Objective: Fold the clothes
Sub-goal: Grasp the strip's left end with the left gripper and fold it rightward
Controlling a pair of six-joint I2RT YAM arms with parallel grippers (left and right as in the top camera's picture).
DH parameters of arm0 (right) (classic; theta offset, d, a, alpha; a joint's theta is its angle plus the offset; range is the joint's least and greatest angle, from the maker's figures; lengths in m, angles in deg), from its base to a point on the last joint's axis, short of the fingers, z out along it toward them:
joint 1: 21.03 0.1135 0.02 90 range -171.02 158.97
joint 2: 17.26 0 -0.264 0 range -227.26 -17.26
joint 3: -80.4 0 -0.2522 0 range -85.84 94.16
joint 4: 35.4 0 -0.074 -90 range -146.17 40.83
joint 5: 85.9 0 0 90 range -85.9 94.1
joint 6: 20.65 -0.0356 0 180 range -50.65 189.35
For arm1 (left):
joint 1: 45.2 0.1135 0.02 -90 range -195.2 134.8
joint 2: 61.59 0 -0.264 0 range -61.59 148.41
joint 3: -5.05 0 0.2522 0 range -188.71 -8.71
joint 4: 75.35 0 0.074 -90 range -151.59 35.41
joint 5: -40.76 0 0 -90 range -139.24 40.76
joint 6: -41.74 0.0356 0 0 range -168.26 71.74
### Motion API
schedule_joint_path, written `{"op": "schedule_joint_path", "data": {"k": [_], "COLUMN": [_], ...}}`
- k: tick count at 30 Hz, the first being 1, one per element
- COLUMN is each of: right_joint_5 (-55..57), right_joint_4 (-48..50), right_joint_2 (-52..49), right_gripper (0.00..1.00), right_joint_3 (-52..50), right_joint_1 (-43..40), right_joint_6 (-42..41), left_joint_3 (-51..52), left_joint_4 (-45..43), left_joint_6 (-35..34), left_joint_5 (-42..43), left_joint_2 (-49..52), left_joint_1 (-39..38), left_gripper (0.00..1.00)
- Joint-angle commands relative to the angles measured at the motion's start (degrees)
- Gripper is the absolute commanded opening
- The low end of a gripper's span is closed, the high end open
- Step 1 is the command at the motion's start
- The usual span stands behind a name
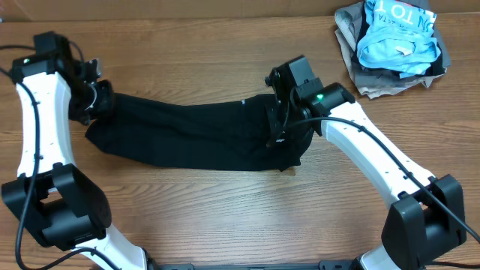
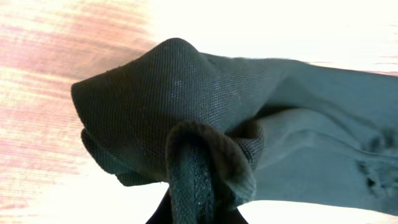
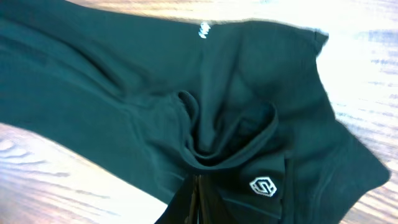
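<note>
Wood-grain worktop, glare at the edges. Mid-worktop lies the black T-shirt, gathered into a long narrow band between both arms. The left tool is clamped on its left end; the right tool is shut and empty above the right end. Cloth is thin, soft, finely knit. Crosswise folds likely remain.

Overhead view evenly lit, sharp; wrist views overexposed, table glaring white.

Overhead looks down; both wrist views closely share the clothes.
</note>
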Motion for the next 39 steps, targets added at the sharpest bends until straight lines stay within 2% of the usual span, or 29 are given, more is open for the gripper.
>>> {"op": "schedule_joint_path", "data": {"k": [1,9,14,23,29,31,34,39], "right_joint_5": [-0.02,-2.19,-3.21,-6.73,-6.71,-6.69,-6.51,-6.49], "right_joint_4": [1.2,1.29,1.11,1.11,-0.13,-0.76,-1.29,-1.22], "right_joint_2": [0.2,0.2,0.31,3.34,4.2,4.2,4.2,4.2], "right_gripper": [0.04,0.04,0.04,0.06,0.09,0.09,0.09,0.12], "right_joint_3": [-0.9,-0.79,0.11,1.31,1.31,1.31,1.31,1.31], "right_joint_1": [-1.36,-4.35,-6.91,-12.59,-14.82,-14.88,-14.88,-14.88], "right_joint_6": [-1.75,-1.73,-1.73,-1.49,-1.49,-1.46,-1.44,-1.44], "left_joint_3": [-1.42,0.22,0.31,0.31,0.31,0.31,0.31,-0.98], "left_joint_4": [0.33,-0.85,-2.14,-4.2,-8.74,-8.98,-9.22,-9.79], "left_joint_6": [-0.63,-0.68,-0.7,-2.67,-4.17,-4.17,-4.39,-5.86], "left_joint_5": [-1.16,-7.89,-7.91,-7.21,-3.26,-3.15,-2.64,1.75], "left_joint_2": [-0.22,0.87,3.3,14.12,19.37,20.0,20.24,20.24], "left_joint_1": [-3.87,-14.29,-19.67,-26.43,-30.53,-31.58,-32.63,-33.09], "left_gripper": [0.04,0.04,0.04,0.04,0.04,0.11,0.3,0.43]}}
